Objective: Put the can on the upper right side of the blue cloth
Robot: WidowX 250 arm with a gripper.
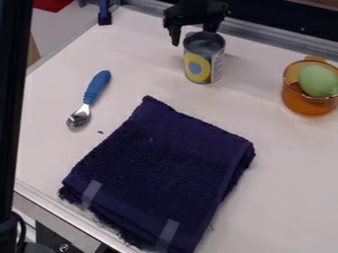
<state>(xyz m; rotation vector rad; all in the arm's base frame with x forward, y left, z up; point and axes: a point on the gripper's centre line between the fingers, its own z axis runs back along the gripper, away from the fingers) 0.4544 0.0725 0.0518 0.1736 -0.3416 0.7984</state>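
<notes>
Black post (13,99): upright along the left side of the view, in front of the tabletop's left end.
Black cable (21,230): curves beside the foot of the post, lower left.
Brown piece (33,51): partly hidden behind the post, beyond the tabletop's left edge.
Red item (51,4): in the room at upper left, cut off by the view's top, over a pale background.
Tabletop (46,148): white and flat, with a pale trim along its lower left edge and dark metal hardware with a bolt head below.
Utensil (97,88): lies near the tabletop's left edge, blue handle toward the far edge, metal head toward the lower left edge.
Dark speck (100,132): on the tabletop between the utensil's head and the cloth.
Blue fitting (104,15): stands at the tabletop's upper left corner, with a black foot.
Blue cloth (158,158): dark, folded, turned at a slant; it lies close to the lower left edge, with two translucent strips across its lower border.
Gripper (192,37): black, hanging at the far edge by the can's top, its fingers spread.
Can (197,64): upright on the tabletop, off the cloth, beyond its upper side; grey top, yellow and blue label.
Metal rail (264,40): runs along the far edge, a dark area behind it.
Amber cup (306,103): clear, near the right end, its handle toward the rail.
Green rounded object (318,80): sits in the cup, rising above the rim.
</notes>
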